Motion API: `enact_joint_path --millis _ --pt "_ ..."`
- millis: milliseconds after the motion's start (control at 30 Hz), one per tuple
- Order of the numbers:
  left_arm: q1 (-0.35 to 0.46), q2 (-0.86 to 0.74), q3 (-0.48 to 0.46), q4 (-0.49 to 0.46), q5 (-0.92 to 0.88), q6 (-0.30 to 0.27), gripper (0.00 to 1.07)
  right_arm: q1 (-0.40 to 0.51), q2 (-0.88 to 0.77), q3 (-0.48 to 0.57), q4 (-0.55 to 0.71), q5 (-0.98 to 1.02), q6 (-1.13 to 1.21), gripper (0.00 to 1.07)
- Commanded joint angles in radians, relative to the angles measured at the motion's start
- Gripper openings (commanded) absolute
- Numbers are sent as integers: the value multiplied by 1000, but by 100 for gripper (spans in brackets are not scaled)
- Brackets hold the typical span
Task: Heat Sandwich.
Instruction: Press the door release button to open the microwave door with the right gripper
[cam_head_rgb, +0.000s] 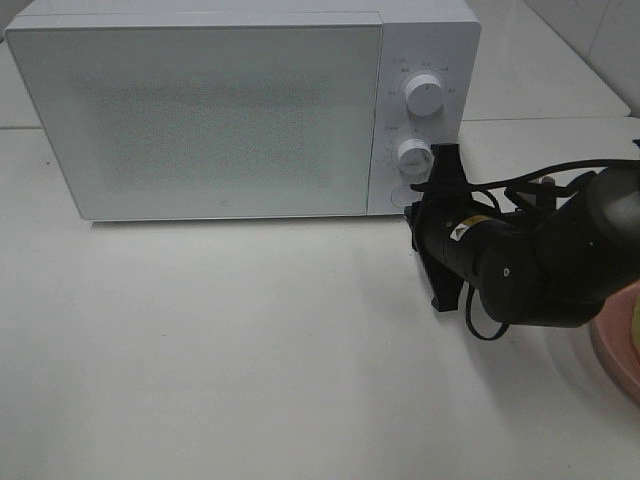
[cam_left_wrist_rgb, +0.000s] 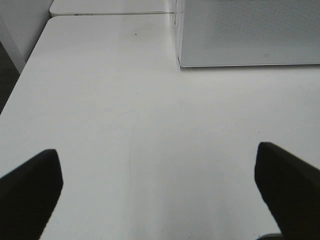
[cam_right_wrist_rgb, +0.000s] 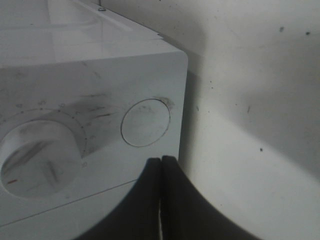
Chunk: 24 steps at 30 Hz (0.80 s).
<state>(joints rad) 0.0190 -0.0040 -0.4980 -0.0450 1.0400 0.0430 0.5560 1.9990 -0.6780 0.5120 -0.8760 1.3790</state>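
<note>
The white microwave (cam_head_rgb: 200, 110) stands at the back of the table with its door closed. My right gripper (cam_head_rgb: 413, 203) is shut and empty, its tips right at the round door button (cam_right_wrist_rgb: 145, 122) at the lower corner of the control panel; in the right wrist view the closed fingertips (cam_right_wrist_rgb: 161, 165) sit just off the button's rim. At the right edge of the exterior view the sandwich (cam_head_rgb: 636, 325) shows only as a yellowish sliver on the pink plate (cam_head_rgb: 612, 350). My left gripper (cam_left_wrist_rgb: 160, 200) is open above bare table, holding nothing.
Two white dials (cam_head_rgb: 425, 95) (cam_head_rgb: 412, 155) sit above the button on the microwave panel. The right arm's black body (cam_head_rgb: 540, 265) and cables hang over the table beside the plate. The white table (cam_head_rgb: 230, 350) stretches out in front of the microwave.
</note>
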Motion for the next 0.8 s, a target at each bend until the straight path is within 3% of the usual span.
enact_joint_path --millis 33,800 --pt "-4 -29 2 -1 -1 -5 101 -14 13 -34 -24 4 -22 0" --pt "-4 -29 2 -1 -1 -5 101 -67 126 -217 -2 44 -82 0"
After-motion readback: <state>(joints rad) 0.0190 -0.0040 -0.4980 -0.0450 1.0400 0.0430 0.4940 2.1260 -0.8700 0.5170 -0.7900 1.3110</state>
